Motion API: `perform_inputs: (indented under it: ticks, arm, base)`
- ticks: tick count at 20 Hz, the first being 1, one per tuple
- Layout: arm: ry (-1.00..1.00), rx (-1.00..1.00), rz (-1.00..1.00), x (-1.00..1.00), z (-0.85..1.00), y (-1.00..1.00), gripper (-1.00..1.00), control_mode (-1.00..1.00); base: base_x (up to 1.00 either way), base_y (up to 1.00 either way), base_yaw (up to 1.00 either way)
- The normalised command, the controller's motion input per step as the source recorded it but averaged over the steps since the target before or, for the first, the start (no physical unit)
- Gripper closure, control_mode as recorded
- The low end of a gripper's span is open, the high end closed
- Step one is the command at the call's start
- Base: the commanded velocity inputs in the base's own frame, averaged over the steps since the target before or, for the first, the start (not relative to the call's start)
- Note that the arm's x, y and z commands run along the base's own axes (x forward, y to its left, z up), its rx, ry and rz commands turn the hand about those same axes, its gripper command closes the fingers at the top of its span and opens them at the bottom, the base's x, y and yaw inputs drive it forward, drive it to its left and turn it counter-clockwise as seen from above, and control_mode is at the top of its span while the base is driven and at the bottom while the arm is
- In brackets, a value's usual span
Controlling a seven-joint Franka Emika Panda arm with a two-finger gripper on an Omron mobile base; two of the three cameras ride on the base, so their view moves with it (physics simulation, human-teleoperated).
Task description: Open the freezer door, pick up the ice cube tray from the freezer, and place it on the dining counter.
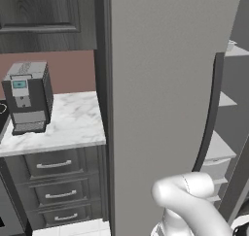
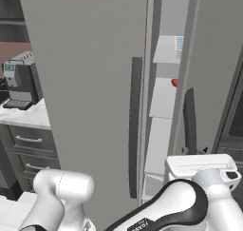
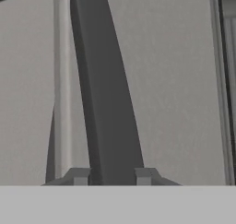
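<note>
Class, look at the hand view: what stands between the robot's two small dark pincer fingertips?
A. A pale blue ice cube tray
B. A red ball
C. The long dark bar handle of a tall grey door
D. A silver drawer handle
C: in the hand view the pincer has one fingertip on each side of the long dark bar handle on the tall matte grey freezer door.

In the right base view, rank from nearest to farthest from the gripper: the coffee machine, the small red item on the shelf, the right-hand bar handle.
1. right-hand bar handle, between the jaws of the gripper.
2. small red item, on a shelf up and left.
3. coffee machine, far left on the counter.
</note>
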Motion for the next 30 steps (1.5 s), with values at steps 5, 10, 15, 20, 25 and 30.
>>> perform_inputs:
  ticks: [5, 10, 15, 20, 25, 30]
  arm:
    - [0.00, 0.00, 0.00, 0.00, 0.00, -0.20, 1.00, -1.00]
    - [0.00, 0.00, 0.00, 0.00, 0.00, -0.09, 1.00, -1.00]
    - [0.00, 0.00, 0.00, 0.00, 0.00, 0.00, 1.00, -1.00]
    - [0.00, 0.00, -0.01, 0.02, 0.00, 0.00, 1.00, -1.00]
    - [0.00, 0.00, 0.00, 0.08, 0.00, -0.05, 1.00, -1.00]
    - [0.00, 0.00, 0.00, 0.00, 0.00, 0.00, -1.00, -1.00]
  base:
    - [0.00, 0.00, 0.00]
    - [0.00, 0.00, 0.00]
    - [0.00, 0.00, 0.00]
    - [0.00, 0.00, 0.00]
    - [0.00, 0.00, 0.00]
    - [0.00, 0.00, 0.00]
